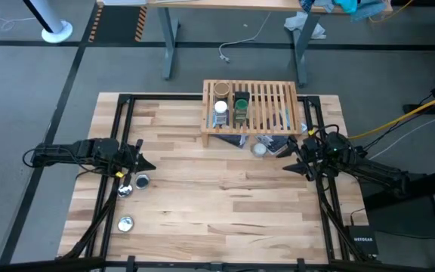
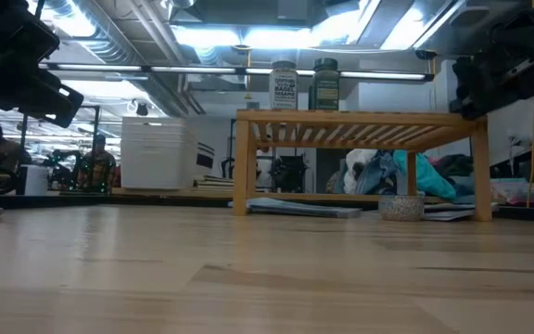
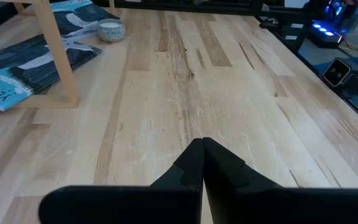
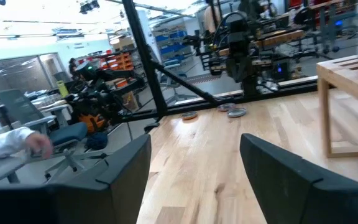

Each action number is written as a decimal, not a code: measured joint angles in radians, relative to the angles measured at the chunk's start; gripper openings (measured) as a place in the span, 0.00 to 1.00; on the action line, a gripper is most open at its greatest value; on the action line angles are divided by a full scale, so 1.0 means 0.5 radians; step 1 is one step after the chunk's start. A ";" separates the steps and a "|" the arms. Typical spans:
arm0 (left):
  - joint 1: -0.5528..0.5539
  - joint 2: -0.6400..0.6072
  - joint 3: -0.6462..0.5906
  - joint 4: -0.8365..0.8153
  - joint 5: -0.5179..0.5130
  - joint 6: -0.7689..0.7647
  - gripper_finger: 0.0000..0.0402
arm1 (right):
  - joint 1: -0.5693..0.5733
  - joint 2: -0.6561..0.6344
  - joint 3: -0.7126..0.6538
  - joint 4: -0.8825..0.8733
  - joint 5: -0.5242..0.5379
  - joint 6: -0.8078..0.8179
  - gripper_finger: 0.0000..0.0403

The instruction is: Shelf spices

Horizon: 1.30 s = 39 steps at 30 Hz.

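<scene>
- The right gripper [image 1: 291, 161], with fingers held wide and empty, is seen just beside the low shelf of light wooden slats [image 1: 266, 98].
- A clear white-capped jar [image 1: 220, 108] and a green-lidded jar [image 1: 241, 100] are placed on it, beyond this gripper.
- The left gripper [image 1: 146, 162] is closed, well apart, over the wooden surface [image 1: 225, 196].

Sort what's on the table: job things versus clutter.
Job:
- shelf
- white-capped jar on the shelf
- green-lidded jar on the shelf
- tan jar on the shelf

Lying about:
- silver discs by the left hand
- booklet under the shelf
- small round dish by the shelf
</scene>
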 joint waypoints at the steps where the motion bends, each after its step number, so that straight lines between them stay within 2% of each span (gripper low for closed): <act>1: 0.000 0.000 0.000 0.000 0.000 0.000 0.00 | 0.000 0.001 0.000 0.000 0.033 0.000 0.63; 7: 0.001 0.001 0.000 0.000 0.000 0.000 0.00 | 0.000 0.001 0.000 0.016 0.166 0.020 0.63; 10: 0.000 0.001 0.000 0.000 0.000 0.000 0.00 | 0.001 0.000 0.000 0.093 0.191 0.215 0.63; 16: 0.000 0.001 0.000 -0.001 0.000 0.000 0.00 | 0.001 0.001 0.000 0.376 0.416 0.633 0.63; 19: 0.000 0.000 0.000 0.000 0.000 0.000 0.00 | 0.001 0.004 0.011 0.536 0.486 0.674 0.63; 28: 0.001 0.001 -0.002 0.025 -0.038 0.003 0.00 | 0.001 0.025 0.103 0.534 0.702 0.609 0.63; 31: 0.001 0.001 -0.007 0.153 -0.066 0.079 0.00 | 0.002 0.082 0.109 0.542 0.784 0.546 0.63; 35: 0.001 0.001 -0.006 0.496 -0.069 0.132 0.00 | 0.001 0.240 0.109 0.564 0.895 0.493 0.63; 39: 0.001 0.001 -0.005 0.859 -0.089 0.316 0.00 | 0.001 0.481 0.110 0.826 0.903 0.465 0.63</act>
